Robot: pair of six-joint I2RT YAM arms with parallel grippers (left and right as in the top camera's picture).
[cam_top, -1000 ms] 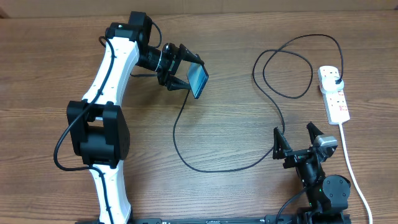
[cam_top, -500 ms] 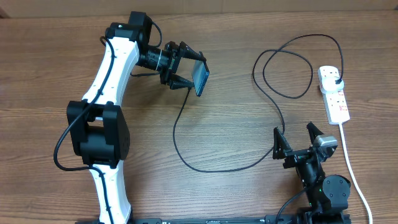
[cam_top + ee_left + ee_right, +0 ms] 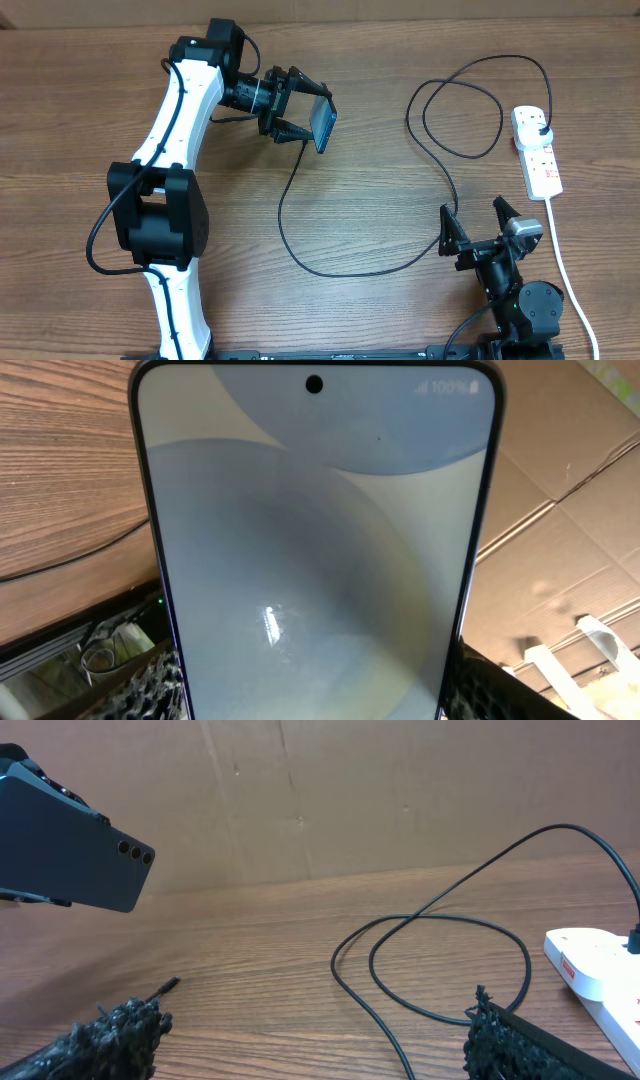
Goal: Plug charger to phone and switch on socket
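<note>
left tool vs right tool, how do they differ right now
The left tool grips the phone off the table; the right tool holds nothing. The left tool is closed on the phone's edges; the right tool stands wide open. Both are black and two-fingered.

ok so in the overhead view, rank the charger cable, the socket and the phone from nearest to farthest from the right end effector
1. charger cable: passes close beside the left finger of the right end effector.
2. socket: ahead of it and a little to the right.
3. phone: far off to the left, held up in the left end effector.
</note>
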